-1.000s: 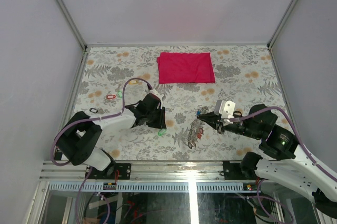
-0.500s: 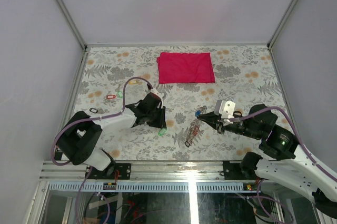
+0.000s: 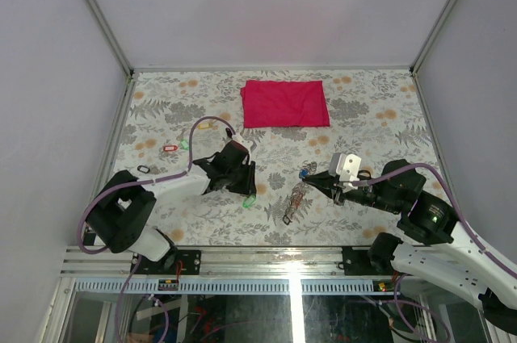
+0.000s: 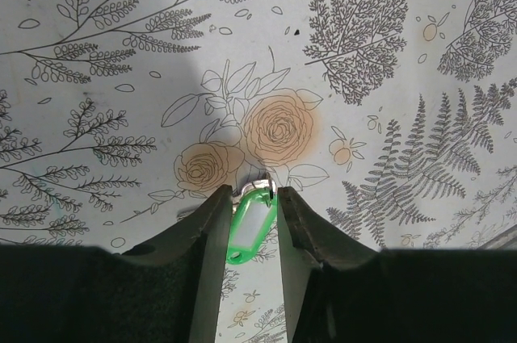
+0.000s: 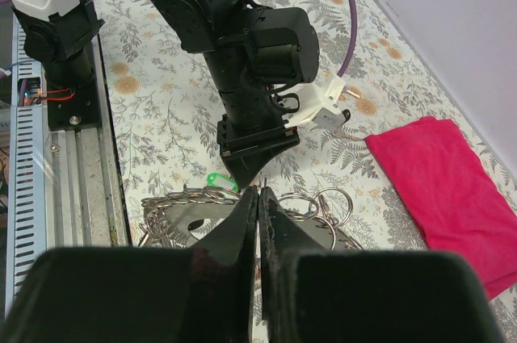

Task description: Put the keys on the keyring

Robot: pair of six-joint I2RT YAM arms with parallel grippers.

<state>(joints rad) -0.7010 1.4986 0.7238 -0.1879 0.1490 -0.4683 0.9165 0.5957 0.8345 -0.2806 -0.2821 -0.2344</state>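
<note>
My left gripper [image 3: 245, 190] is low over the table with its fingers part open around a green-tagged key [image 4: 251, 227], whose small metal loop pokes out past the fingertips. In the top view that green tag [image 3: 249, 200] shows just below the fingers. My right gripper [image 3: 312, 179] is shut on the keyring [image 3: 296, 196], a bunch of metal rings with a blue tag [image 3: 304, 172] at its top. In the right wrist view the keyring [image 5: 194, 198] spreads to both sides of the shut gripper [image 5: 258, 191]. Red [image 3: 169, 148], yellow [image 3: 204, 125] and black [image 3: 144, 169] keys lie at the left.
A folded red cloth [image 3: 285, 103] lies at the back centre of the floral table [image 3: 371, 125]. White walls and metal rails [image 3: 121, 141] close the sides. The left arm's cable [image 3: 194, 137] arcs over the loose keys.
The left gripper has barely moved at the green key. The keyring bunch under the right gripper has swung a little to the left.
</note>
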